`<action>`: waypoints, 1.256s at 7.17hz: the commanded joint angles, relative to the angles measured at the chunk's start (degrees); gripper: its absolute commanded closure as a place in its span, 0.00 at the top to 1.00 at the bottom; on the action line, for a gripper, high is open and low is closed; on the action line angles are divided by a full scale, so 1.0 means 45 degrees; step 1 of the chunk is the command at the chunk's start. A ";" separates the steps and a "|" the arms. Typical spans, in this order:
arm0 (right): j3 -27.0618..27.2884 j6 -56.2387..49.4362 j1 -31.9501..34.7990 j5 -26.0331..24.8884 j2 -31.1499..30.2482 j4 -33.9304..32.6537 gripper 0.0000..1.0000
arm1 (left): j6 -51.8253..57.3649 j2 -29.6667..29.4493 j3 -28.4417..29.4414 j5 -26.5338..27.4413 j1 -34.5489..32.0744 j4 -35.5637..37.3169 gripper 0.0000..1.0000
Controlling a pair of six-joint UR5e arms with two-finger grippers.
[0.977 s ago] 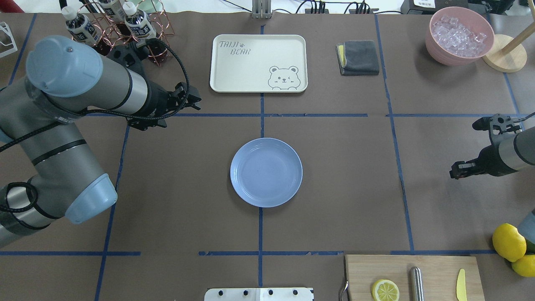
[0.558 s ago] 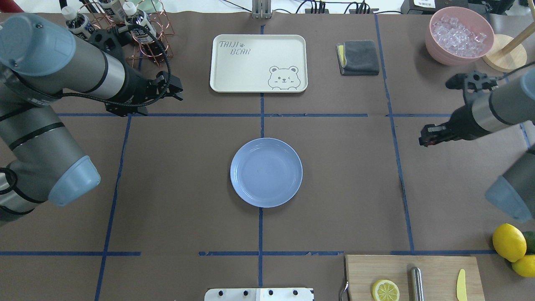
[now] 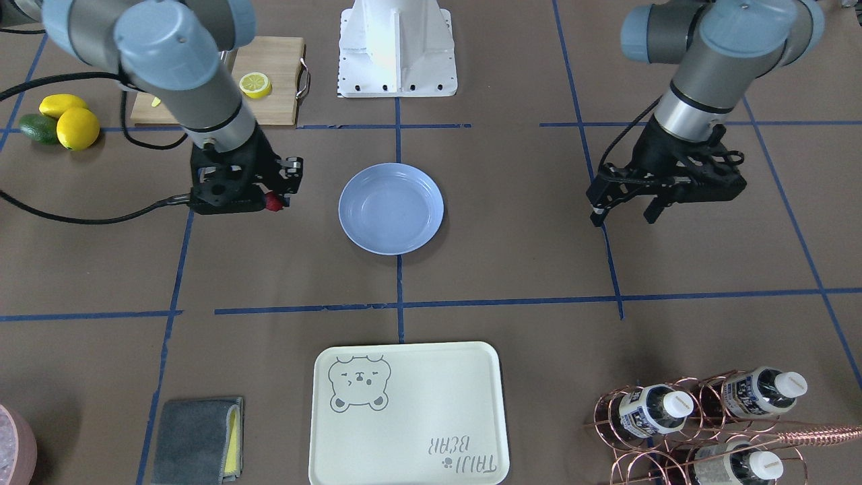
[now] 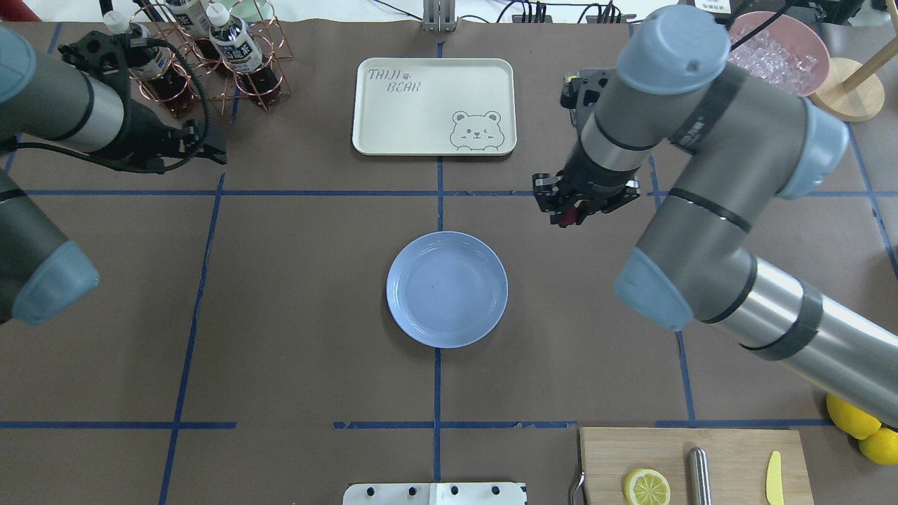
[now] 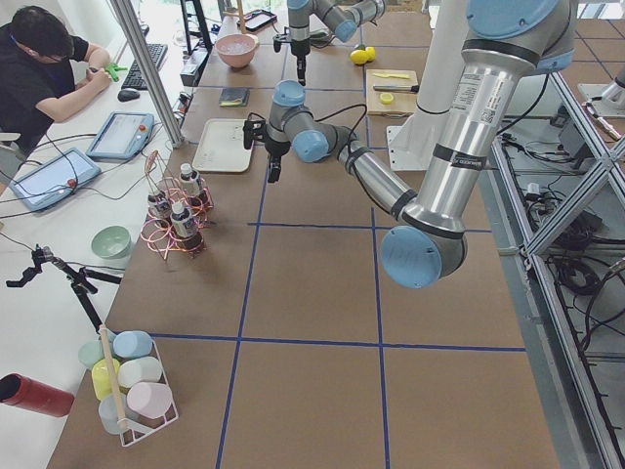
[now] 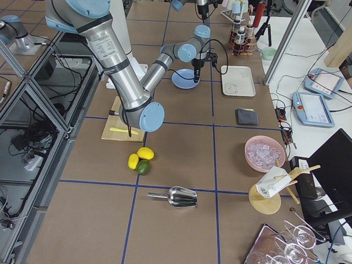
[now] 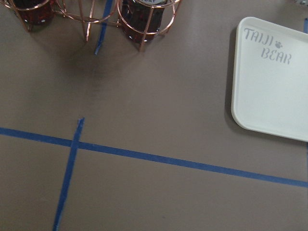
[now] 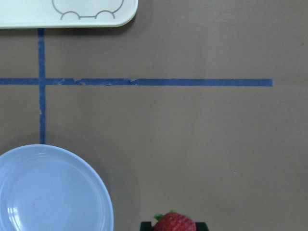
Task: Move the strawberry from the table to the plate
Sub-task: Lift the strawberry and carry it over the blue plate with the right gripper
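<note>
A small red strawberry is pinched in my right gripper, which is shut on it and hangs well above the table. In the right wrist view the strawberry shows at the bottom edge between the dark fingers. The empty light-blue plate lies at the table's middle, and the berry is beside its rim, not over it. The plate fills that wrist view's lower left. Far off at the other side, my left gripper stands open and empty.
A cream bear tray lies beyond the plate. A copper rack of bottles stands near the left arm. Grey cloth, pink bowl of ice, cutting board with a lemon slice and lemons sit around the edges.
My right arm has swung in from the table's right edge to just beside the plate. My left arm has drawn back toward the far left, near the bottle rack.
</note>
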 commanded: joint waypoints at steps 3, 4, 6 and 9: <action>-0.3344 0.3190 -0.2458 -0.1689 0.1846 0.2644 0.00 | 0.7364 0.1472 0.1179 -0.0540 -0.3565 0.0263 1.00; -0.3442 0.3424 -0.2732 -0.1787 0.2040 0.2664 0.00 | 0.8191 0.1472 0.1513 -0.0540 -0.4019 0.0284 1.00; -0.3870 0.3407 -0.3047 -0.2236 0.2139 0.2683 0.00 | 0.9619 0.1452 0.2080 -0.0540 -0.5016 0.0284 1.00; -0.4517 0.3387 -0.3106 -0.2667 0.2588 0.2722 0.00 | 0.9742 0.1452 0.2122 -0.0559 -0.5156 0.0284 1.00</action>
